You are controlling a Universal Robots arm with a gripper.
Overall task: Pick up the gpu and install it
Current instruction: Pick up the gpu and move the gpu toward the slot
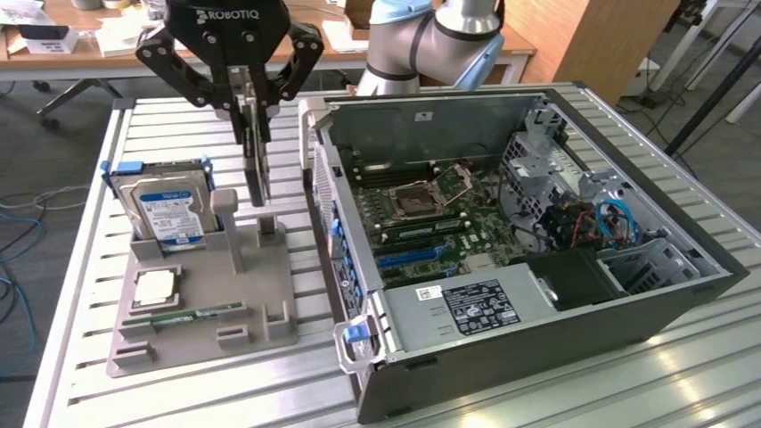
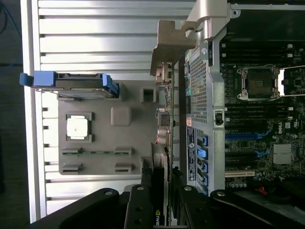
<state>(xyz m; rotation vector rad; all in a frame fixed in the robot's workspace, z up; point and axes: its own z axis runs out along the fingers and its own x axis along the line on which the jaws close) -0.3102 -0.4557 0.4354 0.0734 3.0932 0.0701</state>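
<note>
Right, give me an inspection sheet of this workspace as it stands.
Surface: slatted metal table, grey parts tray on it.
Job's things: graphics card upright in the gripper, lower end by the tray's stand; open computer case beside the tray.
Clutter: hard drive standing in the tray; processor chip lying flat; memory stick standing on its long edge.
Grippers: gripper closed on the graphics card's upper edge.
Cables: blue and red wires inside the case; blue cable on the floor.
Surroundings: wooden furniture behind.
</note>
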